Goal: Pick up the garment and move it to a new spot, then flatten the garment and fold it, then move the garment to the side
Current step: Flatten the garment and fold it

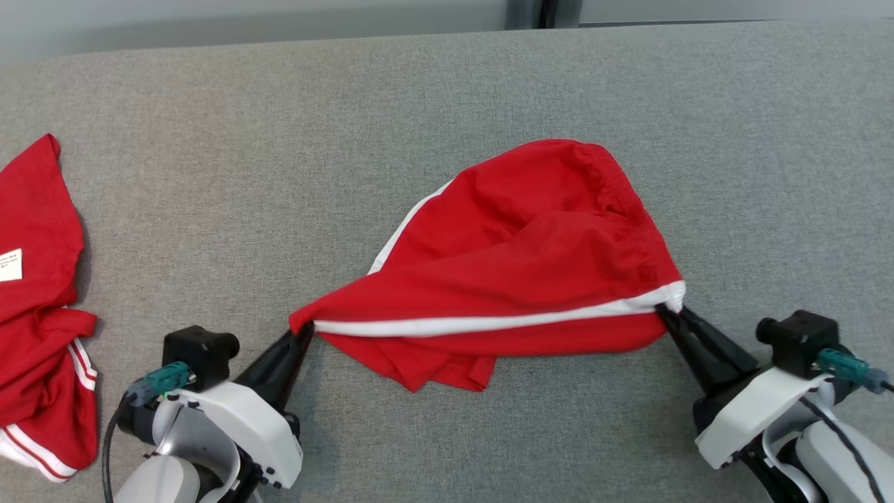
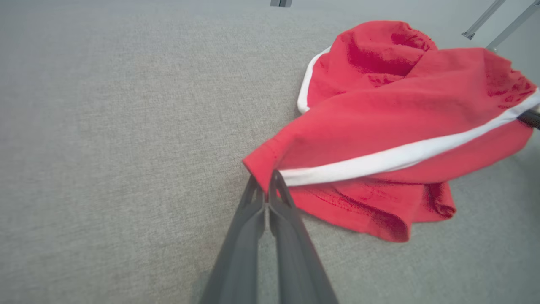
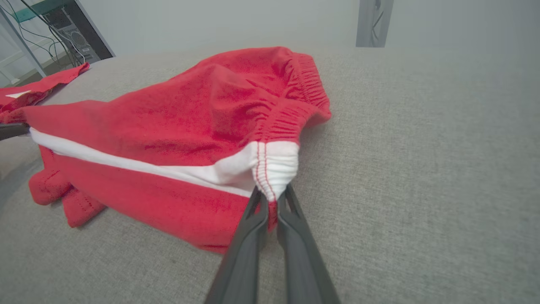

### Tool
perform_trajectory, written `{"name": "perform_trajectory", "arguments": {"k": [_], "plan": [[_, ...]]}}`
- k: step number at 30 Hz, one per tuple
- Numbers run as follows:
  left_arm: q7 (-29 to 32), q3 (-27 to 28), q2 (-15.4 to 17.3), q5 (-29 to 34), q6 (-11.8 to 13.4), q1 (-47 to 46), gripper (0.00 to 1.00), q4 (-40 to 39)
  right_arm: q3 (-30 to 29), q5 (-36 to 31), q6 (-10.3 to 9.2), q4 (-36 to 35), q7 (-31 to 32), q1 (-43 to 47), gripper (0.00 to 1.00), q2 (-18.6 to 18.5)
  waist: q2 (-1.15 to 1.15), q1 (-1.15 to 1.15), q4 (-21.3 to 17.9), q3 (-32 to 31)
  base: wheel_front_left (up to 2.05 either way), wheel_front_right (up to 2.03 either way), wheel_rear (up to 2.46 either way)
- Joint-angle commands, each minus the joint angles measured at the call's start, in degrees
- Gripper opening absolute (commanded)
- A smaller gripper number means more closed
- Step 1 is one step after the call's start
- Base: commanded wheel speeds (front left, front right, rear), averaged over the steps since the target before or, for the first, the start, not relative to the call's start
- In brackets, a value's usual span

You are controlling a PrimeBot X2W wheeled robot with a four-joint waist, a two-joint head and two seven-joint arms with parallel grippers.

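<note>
The garment is a pair of red shorts with a white side stripe, crumpled in the middle of the grey surface. My left gripper is shut on its left corner, at the leg hem. My right gripper is shut on the right corner, where the white stripe meets the elastic waistband. The stripe runs taut between the two grippers. A loose fold of red cloth hangs down below the stripe onto the surface. In the left wrist view the right gripper's finger shows at the far right edge.
A second red garment with a white label and white stripes lies bunched at the left edge of the grey fabric surface. The surface's far edge runs along the top, with a dark post behind it.
</note>
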Motion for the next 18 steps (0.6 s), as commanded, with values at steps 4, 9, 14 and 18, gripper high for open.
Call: {"name": "perform_trajectory", "arguments": {"k": [4,9,14,18], "plan": [[-3.0,1.2,0.2,1.5,1.7,-1.4,0.0,-3.2,-2.3,0.5,-0.01,-2.0,-3.0,0.5,0.0,-0.6,0.0,0.0,0.0,-0.8,0.0,0.0,0.0],[-5.8,2.7,0.1,2.9,3.3,-3.0,0.0,-9.0,-6.1,3.0,-0.01,-8.5,-4.4,0.6,0.0,0.3,0.0,0.0,0.2,-2.4,0.0,0.0,0.0],[-7.7,4.4,-1.0,3.1,4.9,-5.5,0.0,-15.1,-9.7,5.0,-0.01,-16.4,-4.5,-0.2,0.0,0.1,0.0,0.0,0.3,-4.1,0.0,0.0,0.0],[-8.7,5.4,-1.8,3.1,5.9,-7.5,0.0,-19.7,-12.1,4.9,-0.01,-22.5,-3.6,-1.3,0.0,0.0,0.0,0.0,0.4,-5.5,0.0,0.0,0.0]]}}
